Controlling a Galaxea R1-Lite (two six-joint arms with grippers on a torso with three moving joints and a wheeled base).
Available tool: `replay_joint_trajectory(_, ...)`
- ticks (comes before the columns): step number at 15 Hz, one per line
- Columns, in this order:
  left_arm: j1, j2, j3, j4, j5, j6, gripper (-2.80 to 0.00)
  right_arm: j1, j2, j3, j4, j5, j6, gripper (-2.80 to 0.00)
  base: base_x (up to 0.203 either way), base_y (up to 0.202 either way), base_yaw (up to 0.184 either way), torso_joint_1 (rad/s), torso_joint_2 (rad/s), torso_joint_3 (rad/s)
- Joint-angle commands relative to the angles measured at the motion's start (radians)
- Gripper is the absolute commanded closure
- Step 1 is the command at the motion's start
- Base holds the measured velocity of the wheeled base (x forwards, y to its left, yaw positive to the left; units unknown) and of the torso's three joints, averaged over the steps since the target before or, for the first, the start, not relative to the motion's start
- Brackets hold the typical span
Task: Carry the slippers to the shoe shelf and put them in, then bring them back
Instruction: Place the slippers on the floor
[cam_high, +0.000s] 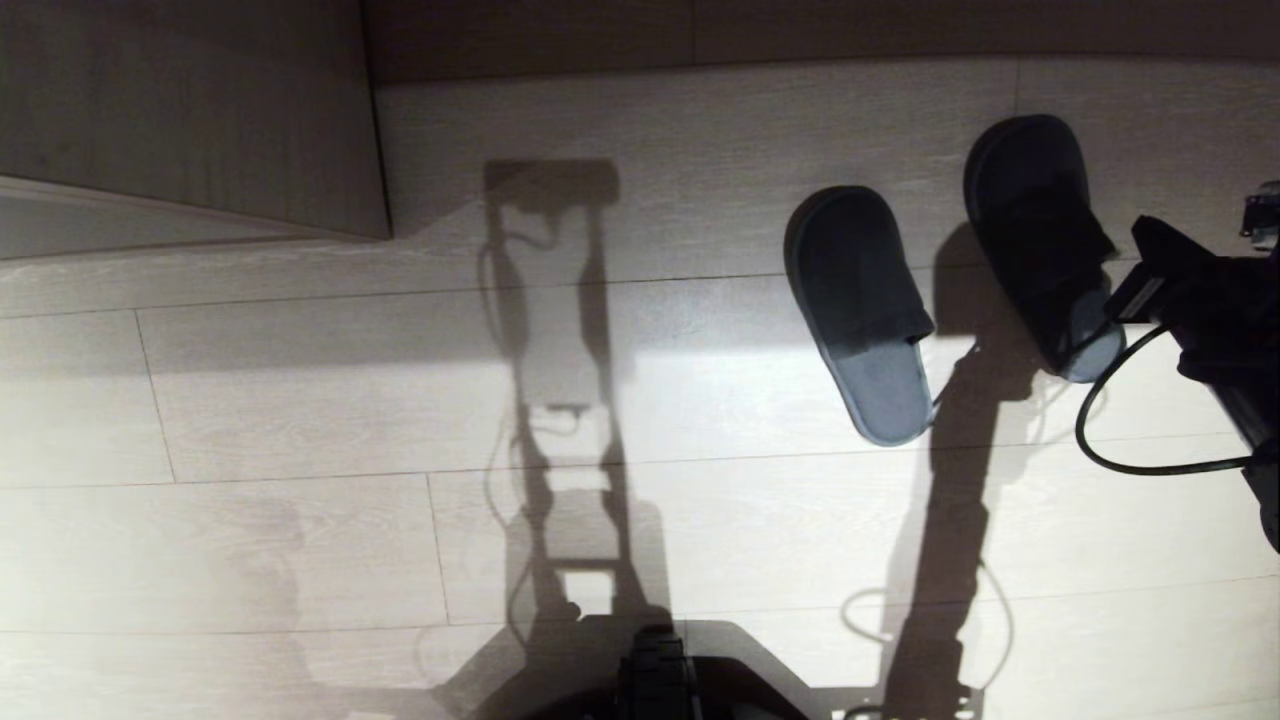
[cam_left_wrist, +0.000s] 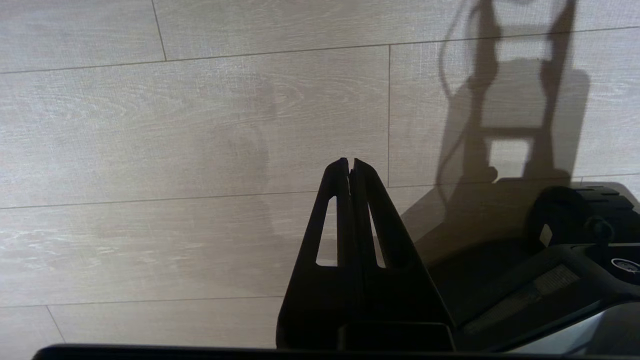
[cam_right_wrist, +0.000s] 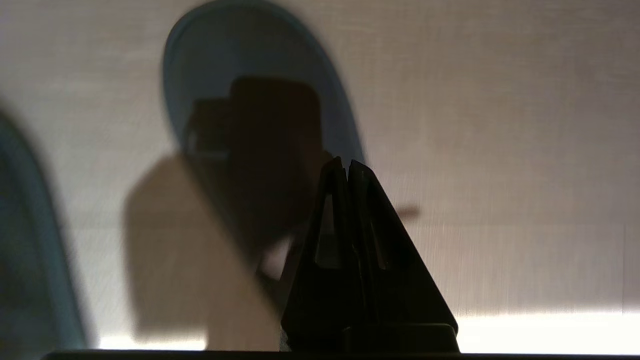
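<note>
Two dark slippers with grey-blue insoles lie on the pale floor at the right of the head view, toes pointing away from me. The left slipper (cam_high: 862, 312) lies free. The right slipper (cam_high: 1035, 225) has its heel partly hidden behind my right arm (cam_high: 1205, 305). In the right wrist view my right gripper (cam_right_wrist: 347, 163) hangs shut and empty above the floor, beside that slipper's middle, not touching it; the other slipper (cam_right_wrist: 22, 240) shows at the edge. My left gripper (cam_left_wrist: 350, 161) is shut and empty over bare floor. The shoe shelf is out of view.
A wooden panel (cam_high: 190, 110) stands at the far left, and a dark skirting strip (cam_high: 800, 30) runs along the back. My base (cam_high: 660, 680) is at the near edge. A black cable (cam_high: 1120, 450) loops from the right arm above the floor.
</note>
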Motion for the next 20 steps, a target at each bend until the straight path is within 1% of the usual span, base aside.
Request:
replay_joint_trajectory(1,0.001,-0.002,0.000,0.000,0.000,0.000,0.00,-0.004,0.085,-0.063,-0.009,0.001,-0.001,0.00,0.000,0.000,0.000,0.000,0.00,0.000)
replay_joint_trajectory(5,0.000,-0.001,0.000,0.000,0.000,0.000,0.00,0.000,0.252,-0.230,-0.035,0.018,0.009,0.00,0.000,0.000,0.000,0.000,0.00,0.000)
replay_joint_trajectory(6,0.001,0.000,0.000,0.000,0.000,0.001,0.00,0.002,0.269,-0.247,-0.040,0.023,0.011,0.00,0.000,0.000,0.000,0.000,0.00,0.000)
replay_joint_trajectory(11,0.000,0.000,0.000,0.000,0.000,0.000,0.00,0.010,0.247,-0.212,-0.041,0.029,0.027,0.00,0.000,0.000,0.000,0.000,0.00,0.000)
replay_joint_trajectory(13,0.000,-0.002,0.000,0.000,0.000,0.000,0.00,0.035,0.222,-0.185,-0.040,0.029,0.051,0.00,0.000,0.000,0.000,0.000,0.00,0.000)
replay_joint_trajectory(20,0.001,0.000,0.000,0.000,0.000,0.000,0.00,0.102,0.188,-0.115,-0.057,0.027,0.053,0.00,0.000,0.000,0.000,0.000,0.00,0.000)
